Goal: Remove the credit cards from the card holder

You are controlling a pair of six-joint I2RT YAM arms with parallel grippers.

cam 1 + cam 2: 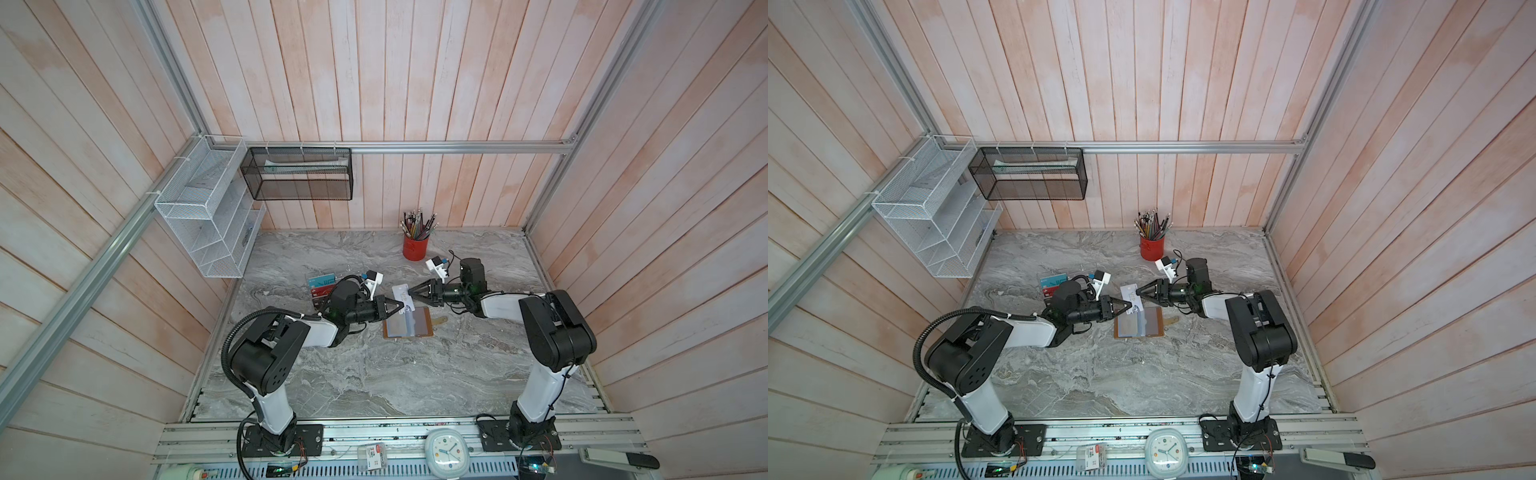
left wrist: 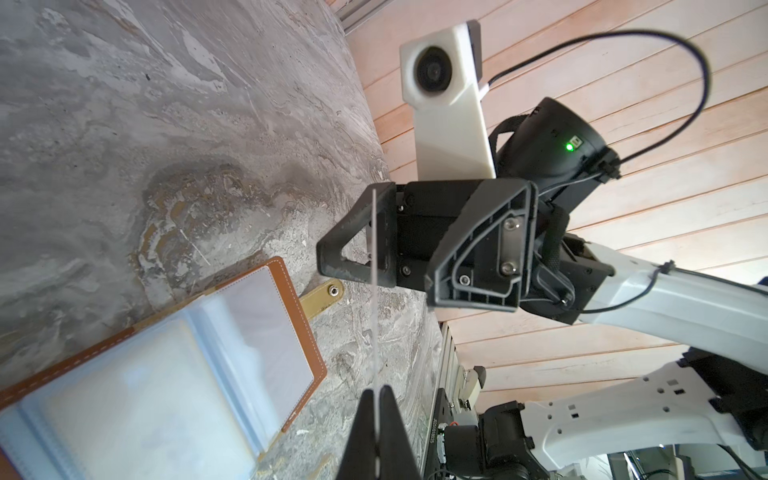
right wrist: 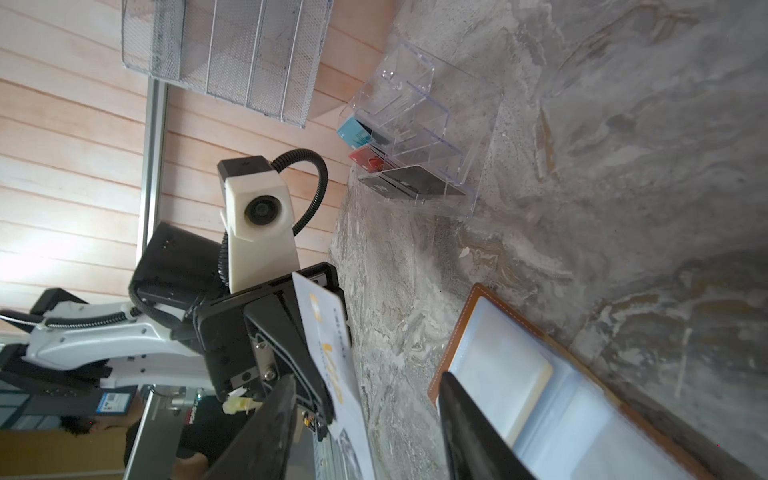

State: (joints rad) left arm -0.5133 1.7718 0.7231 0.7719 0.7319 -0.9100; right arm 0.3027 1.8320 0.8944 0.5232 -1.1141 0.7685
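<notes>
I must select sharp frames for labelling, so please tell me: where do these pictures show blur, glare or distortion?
Left wrist view: card holder sleeves washed pale. Right wrist view: white card near the lens blurred; wooden wall overexposed in one patch. Both top views: wide-angle distortion, even light.

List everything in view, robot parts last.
card: one, white, held near holder
holder: one, tan, open, table middle
rack: one, clear, table left
rack cards: three seen, teal, red, black, in rack
pencil cup: one, red, table rear
white basket: one, left wall
black basket: one, rear wall
clock: one, white, front rail
table: one, grey marble
left gripper: black, shut on card
right gripper: black, open, at card
</notes>
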